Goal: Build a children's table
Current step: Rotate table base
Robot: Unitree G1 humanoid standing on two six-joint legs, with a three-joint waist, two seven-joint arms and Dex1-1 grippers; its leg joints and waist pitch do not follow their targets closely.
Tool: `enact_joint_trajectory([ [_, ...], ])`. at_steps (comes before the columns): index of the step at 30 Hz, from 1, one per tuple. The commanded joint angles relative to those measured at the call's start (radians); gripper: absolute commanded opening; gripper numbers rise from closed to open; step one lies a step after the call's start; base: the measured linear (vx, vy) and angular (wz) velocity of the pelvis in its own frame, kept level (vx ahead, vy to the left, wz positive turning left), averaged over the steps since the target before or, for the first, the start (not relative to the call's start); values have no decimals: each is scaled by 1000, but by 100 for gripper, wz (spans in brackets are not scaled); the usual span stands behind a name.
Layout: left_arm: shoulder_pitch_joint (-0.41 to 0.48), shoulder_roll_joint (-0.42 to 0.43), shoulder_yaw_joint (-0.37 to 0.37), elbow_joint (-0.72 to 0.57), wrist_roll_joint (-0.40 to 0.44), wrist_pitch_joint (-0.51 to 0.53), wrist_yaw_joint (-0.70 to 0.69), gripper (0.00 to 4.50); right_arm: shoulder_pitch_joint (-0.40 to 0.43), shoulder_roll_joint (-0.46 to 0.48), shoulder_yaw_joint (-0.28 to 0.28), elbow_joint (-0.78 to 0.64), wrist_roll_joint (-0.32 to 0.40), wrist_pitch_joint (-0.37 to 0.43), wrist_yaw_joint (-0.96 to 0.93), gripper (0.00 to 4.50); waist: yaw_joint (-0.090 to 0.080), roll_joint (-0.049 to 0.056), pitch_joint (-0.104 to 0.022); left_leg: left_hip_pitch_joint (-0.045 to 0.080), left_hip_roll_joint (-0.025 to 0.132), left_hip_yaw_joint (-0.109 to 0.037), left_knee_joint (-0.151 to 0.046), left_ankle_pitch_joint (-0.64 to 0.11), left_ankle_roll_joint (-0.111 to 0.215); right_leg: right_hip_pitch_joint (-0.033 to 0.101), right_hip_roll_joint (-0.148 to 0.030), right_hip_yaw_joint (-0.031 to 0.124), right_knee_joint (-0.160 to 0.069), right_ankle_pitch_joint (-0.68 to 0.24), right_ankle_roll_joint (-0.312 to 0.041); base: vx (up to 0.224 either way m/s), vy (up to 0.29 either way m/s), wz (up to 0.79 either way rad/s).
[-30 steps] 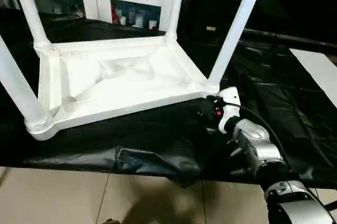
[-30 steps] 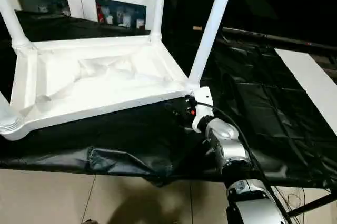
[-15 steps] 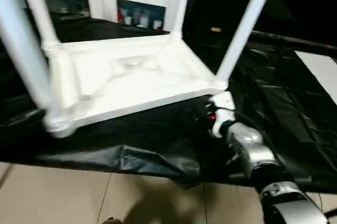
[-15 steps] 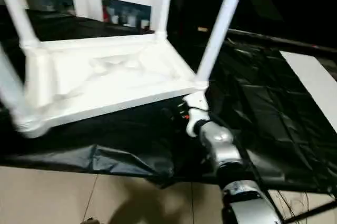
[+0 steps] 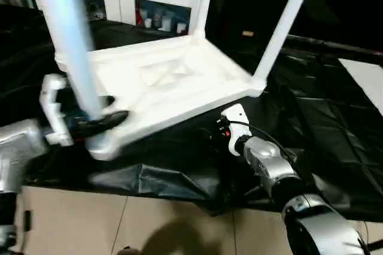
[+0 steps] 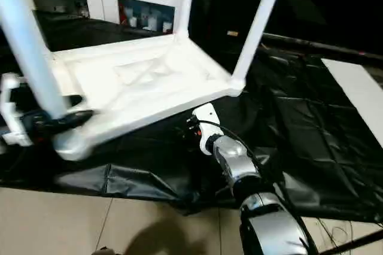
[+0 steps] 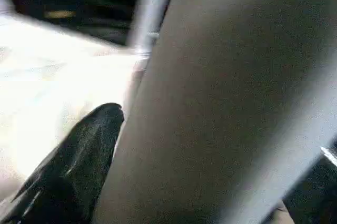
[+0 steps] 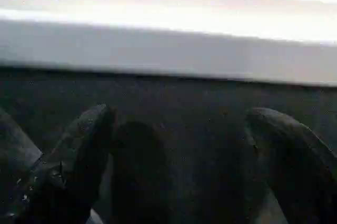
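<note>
The children's table lies upside down on the black-sheeted worktable, filling the upper left and centre of the head views, its ribbed underside facing up and its four white tube legs rising out of the top of the frame. The nearest leg stands at the left, blurred, running from the upper left corner down to the round corner socket at the lower left of the tabletop.

The left gripper sits at the left edge of the head view, at the foot of that nearest leg. Its two black fingers stand wide apart on either side of the leg: in the left wrist view the grey tube passes between one finger at the lower left and the other at the lower right corner. Whether the fingers press on the tube cannot be told.

The right gripper is at lower centre, just below the near edge of the tabletop. In the right wrist view its fingers are spread wide with only black sheet between them, the white tabletop edge crossing above, apart from the fingertips. It holds nothing.

A long flat white board lies at the right edge.
</note>
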State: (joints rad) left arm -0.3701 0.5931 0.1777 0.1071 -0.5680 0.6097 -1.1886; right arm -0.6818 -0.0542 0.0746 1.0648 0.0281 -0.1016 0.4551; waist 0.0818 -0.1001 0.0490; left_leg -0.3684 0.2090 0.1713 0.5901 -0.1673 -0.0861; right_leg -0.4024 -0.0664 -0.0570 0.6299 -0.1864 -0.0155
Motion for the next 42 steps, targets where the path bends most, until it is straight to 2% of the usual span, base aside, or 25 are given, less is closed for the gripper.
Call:
enact_joint_trajectory([
  [1, -38, -34, -99, -120, -58, 55, -39, 443, -25, -1, -7, 26, -5, -21, -7, 427, -10, 34, -58, 22, 23, 3, -78, -280, -66, 36, -59, 46, -61, -152, -203, 0, 0, 0],
  [3, -55, -68, -156, -162, -67, 71, -43, 443, -35, 7, -7, 38, -5, -28, 1, 427, -9, 34, -59, 23, 23, 4, -77, -273, -67, 36, -59, 46, -60, -148, -201, 0, 0, 0],
  [4, -75, -108, -202, -179, -63, 76, -39, 443, -44, 15, -6, 44, -5, -32, 7, 427, -11, 32, -57, 18, 21, 5, -77, -274, -69, 39, -57, 47, -63, -159, -192, 0, 0, 0],
  [6, -90, -136, -225, -176, -54, 71, -33, 443, -48, 20, -5, 46, -3, -34, 13, 427, -12, 31, -59, 16, 21, 3, -77, -269, -73, 44, -59, 48, -65, -170, -183, 0, 0, 0],
  [7, -102, -160, -246, -166, -42, 63, -30, 443, -52, 24, -5, 48, -1, -35, 17, 427, -19, 27, -57, 13, 18, 3, -76, -273, -70, 45, -58, 49, -68, -193, -171, 0, 0, 0],
  [8, -129, -216, -291, -135, -5, 43, -19, 443, -59, 36, -5, 51, 1, -38, 35, 427, -26, 29, -58, 9, 17, 1, -75, -269, -70, 48, -59, 49, -70, -211, -163, 0, 0, 0],
  [10, -147, -247, -315, -117, 15, 37, -4, 443, -63, 44, -5, 54, 4, -42, 53, 427, -30, 29, -59, 11, 19, 1, -73, -270, -66, 46, -60, 49, -74, -217, -160, 0, 0, 0],
  [11, -157, -264, -326, -106, 24, 29, 5, 443, -63, 49, -5, 53, 6, -45, 68, 427, -37, 26, -60, 2, 17, -2, -74, -261, -64, 54, -60, 48, -71, -220, -158, 0, 0, 0],
  [12, -168, -279, -335, -94, 29, 24, 9, 443, -62, 56, -5, 48, 12, -46, 90, 427, -45, 28, -60, -3, 16, -3, -73, -255, -61, 56, -59, 48, -72, -229, -154, 0, 0, 0],
  [14, -180, -291, -345, -80, 38, 13, 23, 443, -60, 60, -3, 45, 14, -48, 105, 427, -53, 24, -60, -9, 15, -6, -74, -249, -55, 60, -59, 46, -74, -251, -149, 0, 0, 0],
  [15, -199, -310, -353, -47, 65, -6, 60, 443, -60, 60, 2, 49, 6, -54, 97, 427, -55, 28, -62, -5, 16, -6, -72, -244, -53, 56, -58, 47, -75, -237, -155, 0, 0, 0],
  [17, -210, -319, -356, -26, 82, -19, 86, 443, -63, 58, 1, 57, 2, -59, 87, 427, -57, 27, -63, 3, 16, -3, -68, -240, -41, 51, -56, 47, -74, -203, -173, 0, 0, 0],
  [23, -240, -337, -362, 45, 153, -83, 127, 443, -58, 49, -18, 59, 12, -57, 128, 427, -61, 36, -64, 8, 19, -1, -65, -216, -12, 51, -54, 46, -67, -103, -229, 0, 0, 0],
  [25, -245, -347, -365, 57, 161, -93, 133, 443, -49, 52, -15, 47, 15, -64, 177, 427, -61, 35, -62, 8, 20, 0, -67, -234, -5, 52, -54, 46, -69, -112, -239, 0, 0, 0],
  [28, -248, -360, -376, 64, 165, -108, 136, 443, -39, 63, -7, 34, 24, -60, 240, 427, -62, 36, -59, 9, 21, -2, -69, -267, -10, 50, -56, 46, -75, -167, -235, 0, 0, 0],
  [32, -266, -388, -390, 105, 193, -152, 169, 443, -27, 73, 13, 20, 25, -57, 313, 427, -63, 36, -58, 8, 22, -4, -70, -282, -13, 50, -57, 46, -78, -195, -232, 0, 0, 0],
  [35, -280, -395, -384, 143, 226, -189, 208, 443, -36, 64, 7, 32, 10, -82, 249, 427, -62, 36, -57, 11, 21, -4, -70, -294, -14, 47, -57, 46, -83, -222, -225, 0, 0, 0],
  [36, -297, -394, -377, 191, 276, -239, 252, 443, -50, 49, -22, 48, 5, -108, 168, 427, -62, 37, -57, 10, 21, -4, -70, -297, -19, 45, -57, 45, -85, -240, -215, 0, 0, 0],
  [37, -301, -390, -375, 208, 294, -259, 264, 443, -57, 42, -39, 51, 11, -113, 144, 427, -61, 38, -56, 14, 20, -5, -69, -311, -22, 43, -57, 45, -87, -263, -207, 0, 0, 0],
  [39, -305, -381, -374, 224, 316, -283, 279, 443, -64, 31, -64, 52, 27, -115, 125, 427, -61, 34, -57, 11, 19, -5, -69, -314, -18, 45, -59, 45, -89, -293, -193, 0, 0, 0],
  [41, -304, -361, -375, 241, 340, -304, 287, 443, -69, 9, -90, 44, 44, -121, 116, 427, -60, 35, -57, 8, 18, -5, -68, -300, -13, 46, -60, 45, -88, -291, -191, 0, 0, 0],
  [42, -301, -347, -375, 253, 350, -319, 288, 443, -70, -10, -108, 36, 55, -124, 116, 427, -59, 40, -59, 11, 21, -4, -68, -290, -8, 43, -60, 46, -86, -265, -199, 0, 0, 0],
])
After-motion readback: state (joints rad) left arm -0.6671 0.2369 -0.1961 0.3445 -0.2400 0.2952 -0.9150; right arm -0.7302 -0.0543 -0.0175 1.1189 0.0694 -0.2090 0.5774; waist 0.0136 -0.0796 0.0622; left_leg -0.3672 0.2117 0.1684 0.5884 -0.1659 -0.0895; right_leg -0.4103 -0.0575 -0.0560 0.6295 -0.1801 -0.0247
